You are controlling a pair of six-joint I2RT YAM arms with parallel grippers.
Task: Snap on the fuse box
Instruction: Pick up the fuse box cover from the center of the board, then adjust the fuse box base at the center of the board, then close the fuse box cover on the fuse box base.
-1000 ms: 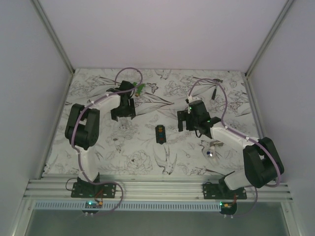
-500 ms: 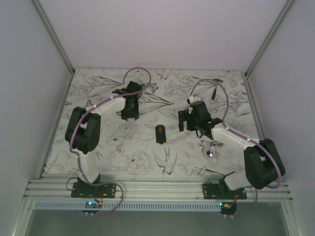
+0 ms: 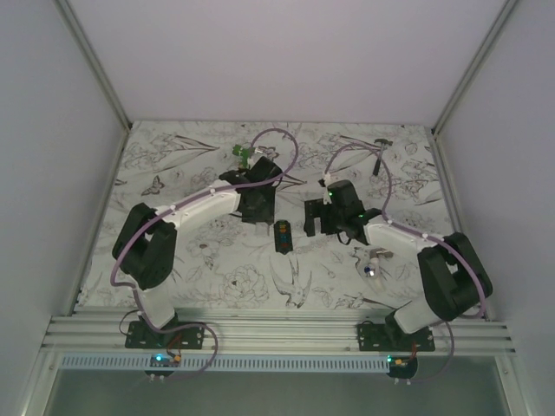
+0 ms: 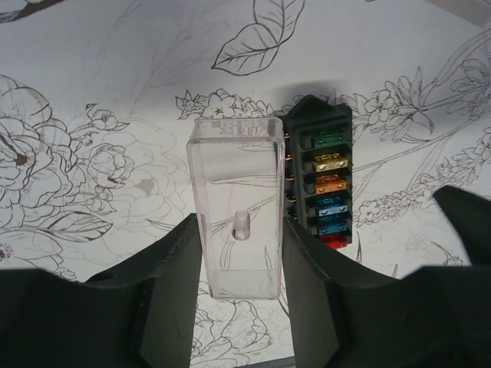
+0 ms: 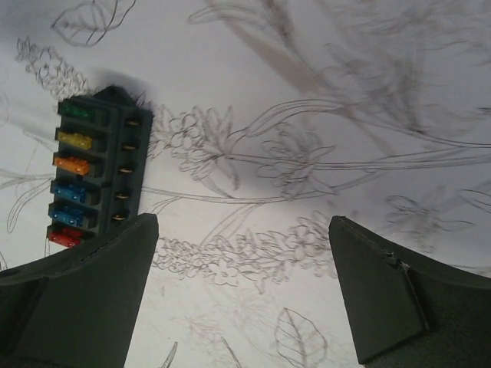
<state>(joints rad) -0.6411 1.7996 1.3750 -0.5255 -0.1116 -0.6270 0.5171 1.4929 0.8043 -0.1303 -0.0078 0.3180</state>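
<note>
Mid-carry of the clear cover [image 4: 236, 192], gripped across its width in the half-closed left hand [image 4: 242, 230] just beside the fuse box [image 4: 326, 180]; nothing in the wide-open right hand [image 5: 244, 222], hovering at the box's other side. Next: need to shift the cover sideways, square it over the fuses, then press straight down till it clicks. Black block, flat at the middle of the worktop [image 4: 115, 92], uncovered, green, yellow, orange, blue and red fuses facing up.

overhead camera looks down on the whole table [image 3: 186, 264], both wrist cameras peer closely down, sharing the fuse box [image 3: 282, 236]
</note>
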